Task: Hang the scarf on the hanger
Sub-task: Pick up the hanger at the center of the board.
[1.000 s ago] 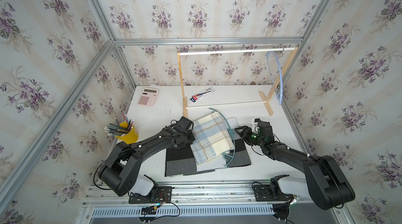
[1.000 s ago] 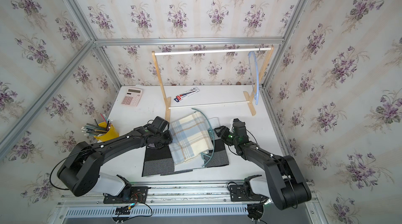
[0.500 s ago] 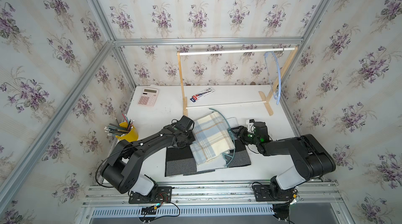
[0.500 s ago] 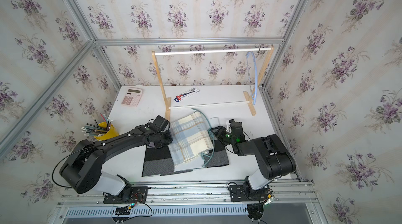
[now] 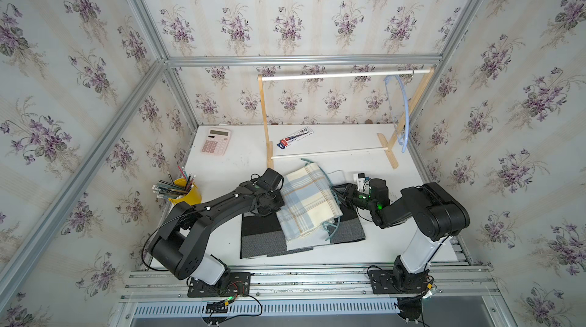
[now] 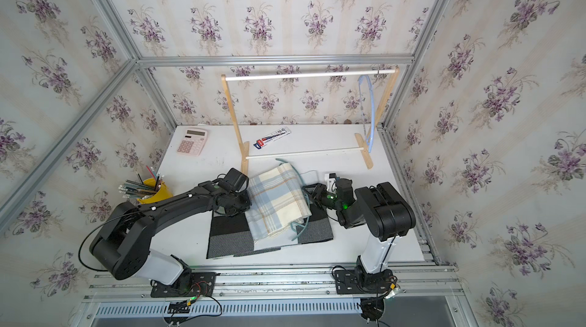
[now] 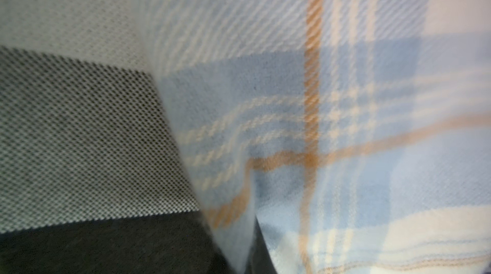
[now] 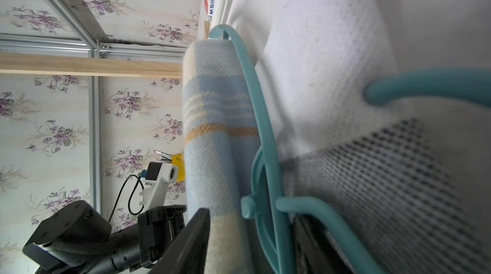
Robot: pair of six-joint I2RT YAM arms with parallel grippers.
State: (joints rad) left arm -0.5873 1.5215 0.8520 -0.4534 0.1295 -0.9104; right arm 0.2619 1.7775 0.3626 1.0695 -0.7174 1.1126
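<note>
Scarf [image 5: 309, 201] is blue-cream plaid with orange lines; hanger [image 8: 265, 126] teal.

A robot lab cell dressed as a home: aluminium frame profiles [image 5: 301, 60] hold floral wallpaper [image 5: 285, 21] panels behind and on both sides of the wooden clothes rack [image 5: 263, 113]. In front of the rack, a left arm [image 5: 222, 203] and a right arm [image 5: 434, 211] are bolted to a metal rail [image 5: 317, 273] with exposed wiring [image 5: 231, 297] at the edge of the white table [image 5: 247, 163].
</note>
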